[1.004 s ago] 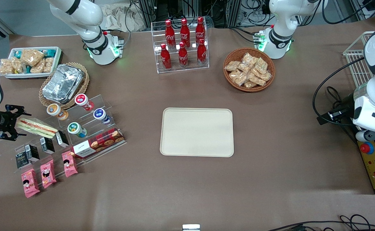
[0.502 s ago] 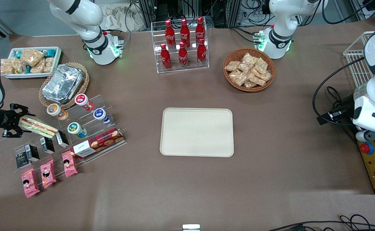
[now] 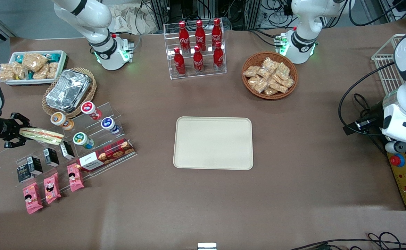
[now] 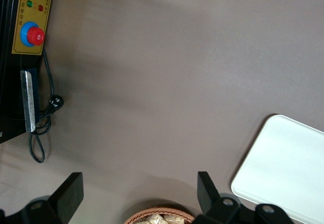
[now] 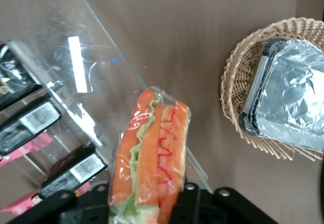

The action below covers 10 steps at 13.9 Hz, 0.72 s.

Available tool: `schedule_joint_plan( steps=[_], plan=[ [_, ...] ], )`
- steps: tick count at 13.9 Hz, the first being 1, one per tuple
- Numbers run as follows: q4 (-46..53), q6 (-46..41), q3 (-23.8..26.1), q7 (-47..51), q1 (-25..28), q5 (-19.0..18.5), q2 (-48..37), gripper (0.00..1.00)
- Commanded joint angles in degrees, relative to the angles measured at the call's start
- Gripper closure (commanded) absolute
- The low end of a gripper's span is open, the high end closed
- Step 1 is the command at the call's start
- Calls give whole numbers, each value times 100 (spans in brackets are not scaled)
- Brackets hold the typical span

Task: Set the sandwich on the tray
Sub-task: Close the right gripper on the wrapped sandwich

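Observation:
My right gripper [image 3: 18,133] is shut on the wide end of the sandwich [image 3: 43,135], a clear-wrapped wedge with orange, red and green layers. It holds the wedge above the top step of the clear acrylic stand [image 3: 95,139], toward the working arm's end of the table. In the right wrist view the sandwich [image 5: 152,153] sits clamped between the black fingers [image 5: 200,206], its filling edge facing the camera. The cream-beige tray [image 3: 213,142] lies flat and bare in the middle of the table. A corner of the tray [image 4: 283,168] also shows in the left wrist view.
The stand holds yogurt cups [image 3: 90,109], black cartons [image 3: 51,157], a biscuit box [image 3: 105,155] and pink packets [image 3: 52,188]. A foil container [image 3: 68,90] in a wicker basket and a white snack bin [image 3: 32,66] stand near it. A cola rack [image 3: 197,48] and a snack basket [image 3: 269,75] stand farther from the camera than the tray.
The gripper closed in on the sandwich's wide end and gripped it. The sandwich has turned a little, so it now lies more nearly straight across in the front view.

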Motion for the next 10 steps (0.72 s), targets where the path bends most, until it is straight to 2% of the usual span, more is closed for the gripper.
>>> schedule_joint_plan(
  steps=[1,10],
  plan=[
    [274,-6,-9,-517,-6,39,-87,62],
    [1056,-313,9,-870,125,48,-96,63]
  ],
)
